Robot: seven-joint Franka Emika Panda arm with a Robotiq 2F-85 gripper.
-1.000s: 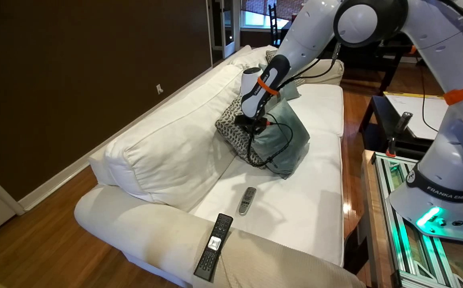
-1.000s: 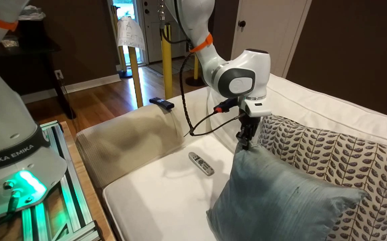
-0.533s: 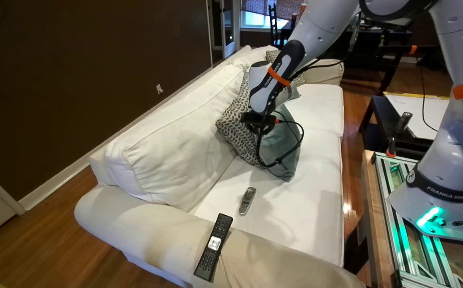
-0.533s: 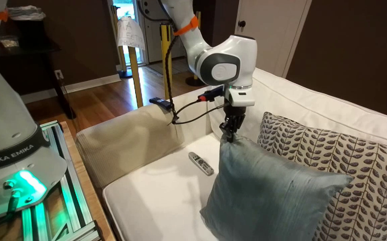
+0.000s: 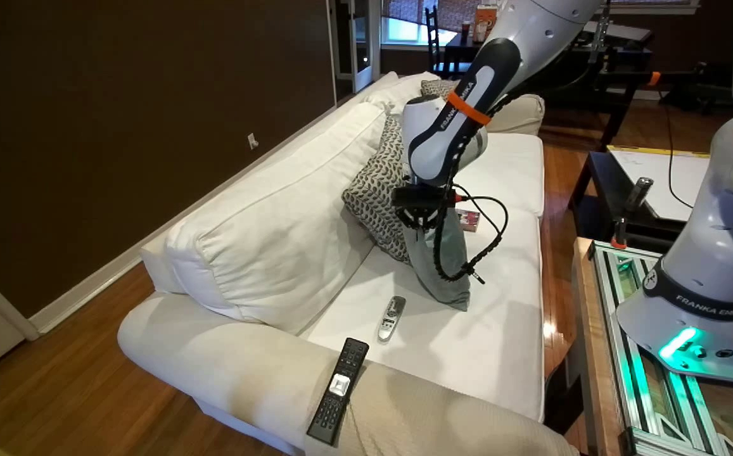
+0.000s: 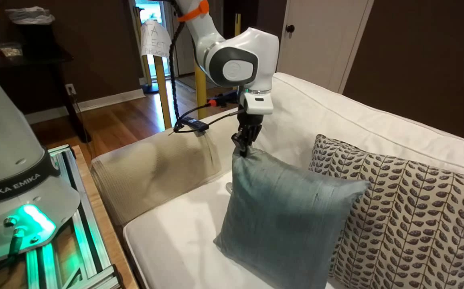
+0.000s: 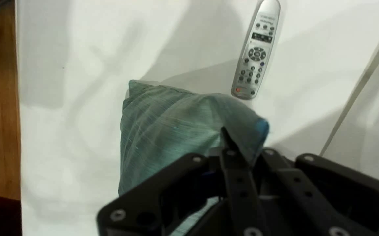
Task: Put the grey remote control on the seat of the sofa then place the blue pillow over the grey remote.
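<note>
Grey remote [image 7: 256, 52] is lying on the sofa seat [image 5: 461, 335], buttons up, nothing on top of it, so I'd call part one done. Part two looks underway: the gripper [image 6: 243, 152] is clamped on a top corner of the blue pillow [image 6: 284, 216], which is standing roughly upright just beside the remote, not over it. Can't tell if its bottom edge rests on the seat or hangs slightly clear. What's left, imo, is bringing it across, laying it over the remote and letting go.

Funny how different the angles are, though. In an exterior view you only get the tip of the grey remote [image 6: 228, 187] poking out past the pillow. The wrist view has pretty much all of it, plus the pinched fabric sticking out of the gripper, which is the best proof of the hold.

Further out, the patterned pillow [image 6: 408, 216] leans on the sofa back, and the longer black remote [image 5: 339, 391] sits on the armrest [image 5: 214, 354]; I can't spot either in the wrist view. There's also a little red-and-white item [image 5: 469, 220] beyond the blue pillow, in an exterior view only, too small to make out.
</note>
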